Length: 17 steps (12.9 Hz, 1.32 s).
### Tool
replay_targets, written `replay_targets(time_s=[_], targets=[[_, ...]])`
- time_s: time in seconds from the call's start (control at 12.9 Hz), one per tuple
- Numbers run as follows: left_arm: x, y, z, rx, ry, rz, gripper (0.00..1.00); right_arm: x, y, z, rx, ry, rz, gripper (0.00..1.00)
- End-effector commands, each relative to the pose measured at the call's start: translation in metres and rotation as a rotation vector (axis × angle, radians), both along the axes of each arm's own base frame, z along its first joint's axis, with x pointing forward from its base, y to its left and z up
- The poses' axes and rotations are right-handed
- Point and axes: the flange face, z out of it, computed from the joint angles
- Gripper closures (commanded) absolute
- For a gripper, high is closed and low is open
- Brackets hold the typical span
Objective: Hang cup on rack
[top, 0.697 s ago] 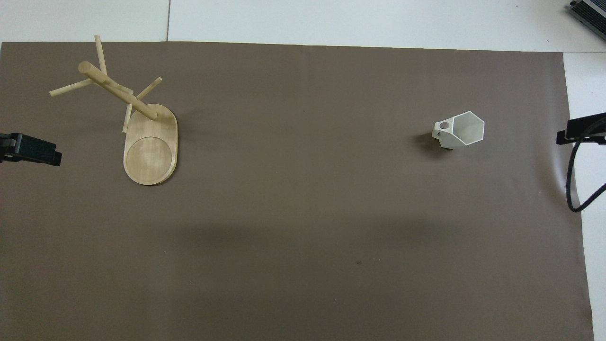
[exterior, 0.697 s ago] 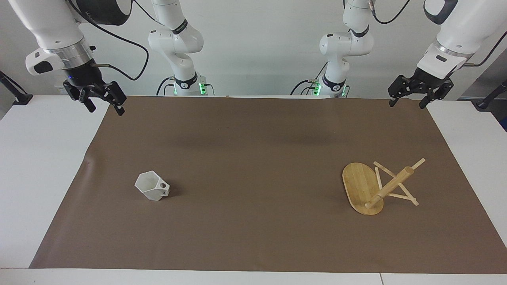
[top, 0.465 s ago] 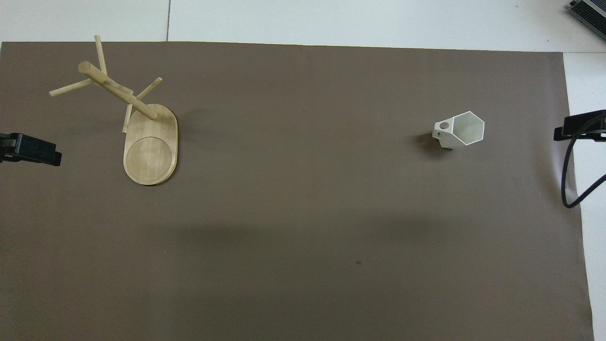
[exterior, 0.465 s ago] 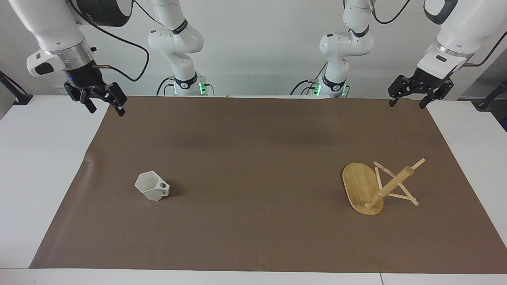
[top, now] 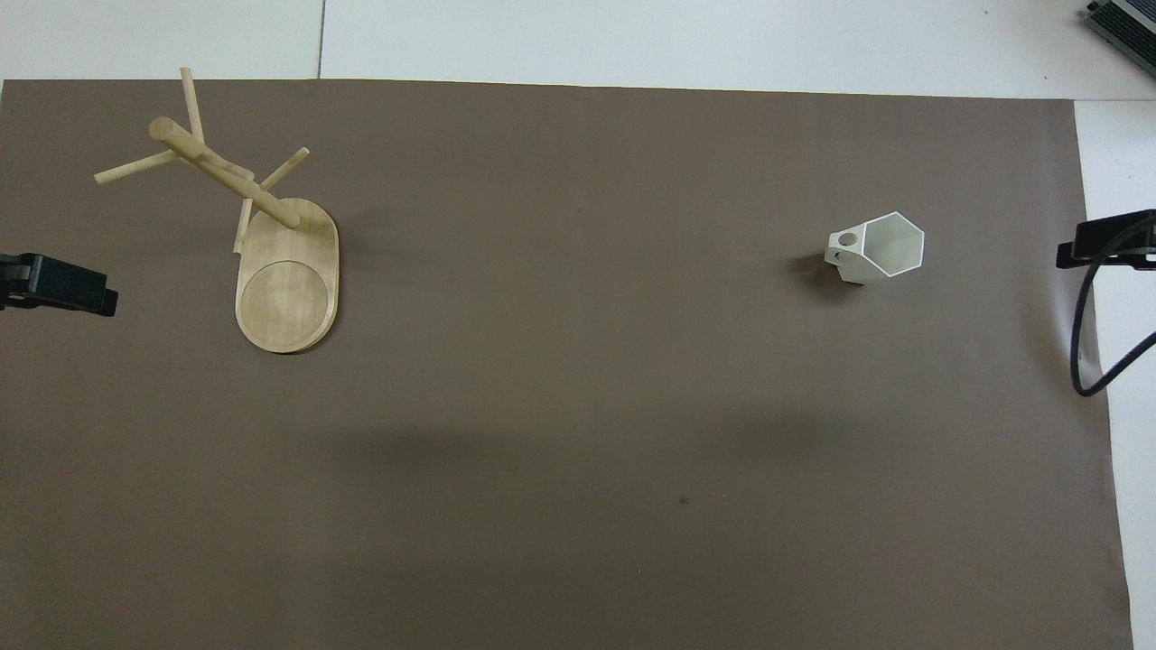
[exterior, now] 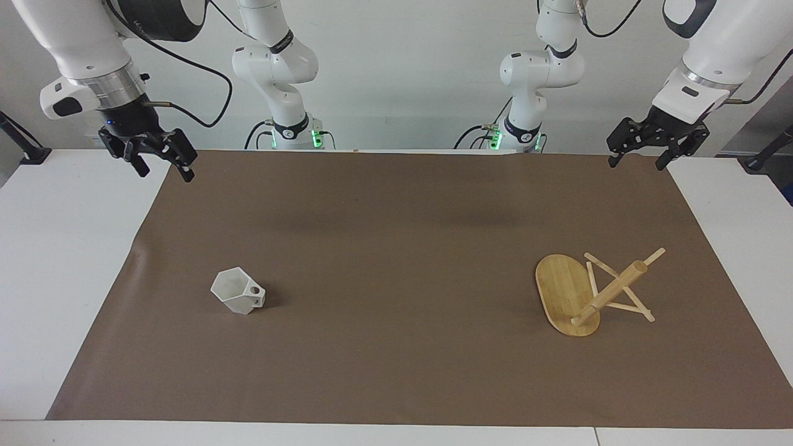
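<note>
The white faceted cup (exterior: 237, 292) (top: 879, 246) stands upright on the brown mat toward the right arm's end, its pierced handle pointing toward the middle of the table. The bamboo rack (exterior: 585, 291) (top: 271, 244) stands on its oval base toward the left arm's end, with thin pegs branching from the post. My right gripper (exterior: 166, 172) hangs open and empty by the mat's right edge. My left gripper (exterior: 637, 162) hangs open and empty over the mat's left side. Both are well apart from the cup and the rack.
The brown mat (exterior: 396, 248) covers most of the white table (exterior: 56, 260). A black cable (top: 1088, 343) loops down by the right gripper at the mat's edge. A grey device corner (top: 1124, 23) shows at the table's farthest corner.
The right gripper and its cable have shifted very slightly toward the mat. The left gripper, cup and rack have not moved.
</note>
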Motion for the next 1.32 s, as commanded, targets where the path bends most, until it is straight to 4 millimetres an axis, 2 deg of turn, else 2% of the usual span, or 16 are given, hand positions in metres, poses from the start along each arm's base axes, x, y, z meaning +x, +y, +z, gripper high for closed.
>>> replay_targets(time_s=[0.0, 0.46, 0.62, 0.77, 1.08, 1.24], targets=[[-0.009, 0.002, 0.001, 0.015, 0.006, 0.011, 0.00, -0.008, -0.003, 0.000, -0.006, -0.007, 0.016, 0.00], [-0.008, 0.002, 0.000, 0.015, 0.007, 0.011, 0.00, -0.009, -0.003, -0.001, -0.011, 0.000, 0.020, 0.00], [-0.009, 0.002, 0.001, 0.015, 0.006, 0.011, 0.00, -0.009, -0.010, 0.000, -0.020, -0.004, 0.059, 0.00], [-0.009, 0.002, 0.001, 0.015, 0.006, 0.011, 0.00, -0.012, -0.025, 0.000, -0.024, -0.003, 0.065, 0.00], [-0.009, 0.002, 0.001, 0.016, 0.005, 0.011, 0.00, -0.016, -0.039, -0.001, -0.026, 0.004, 0.069, 0.00], [-0.008, 0.002, 0.000, 0.016, 0.007, 0.011, 0.00, -0.019, -0.033, -0.006, -0.020, 0.020, 0.077, 0.00]])
